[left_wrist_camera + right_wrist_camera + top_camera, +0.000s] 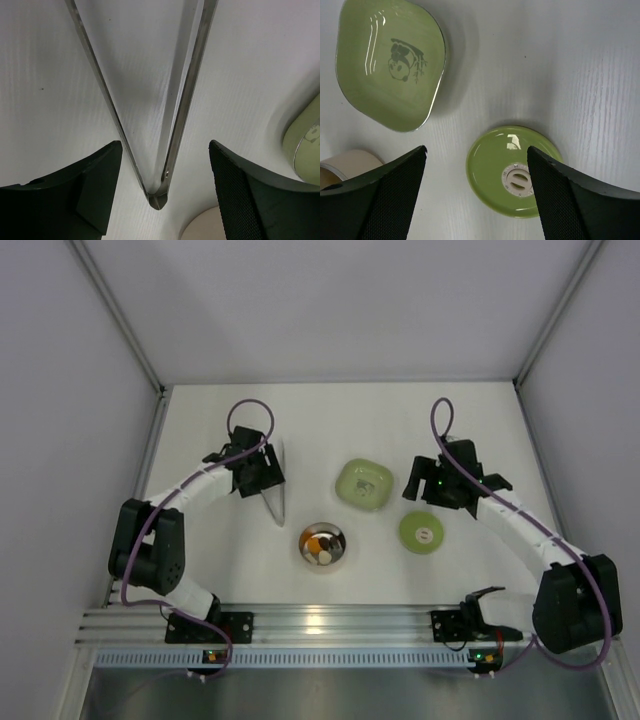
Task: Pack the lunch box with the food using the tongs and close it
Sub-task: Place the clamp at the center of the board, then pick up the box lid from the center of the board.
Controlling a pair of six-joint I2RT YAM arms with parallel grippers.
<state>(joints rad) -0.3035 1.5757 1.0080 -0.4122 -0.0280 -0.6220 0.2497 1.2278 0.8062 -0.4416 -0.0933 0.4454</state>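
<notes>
The tongs lie flat on the white table, their two arms meeting in a V between my left fingers. Neither finger touches them. From above, the tongs lie just right of the open left gripper. The steel lunch box sits at the front centre with the food inside: orange, dark and whitish bits. Its round green lid with a white centre spot lies flat on the table. My right gripper hangs open above the lid, holding nothing. In the top view, the lid is right of the lunch box.
A pale green rounded-square dish with a panda print stands empty behind the lunch box and lid, between the two arms. White walls enclose the table at the back and both sides.
</notes>
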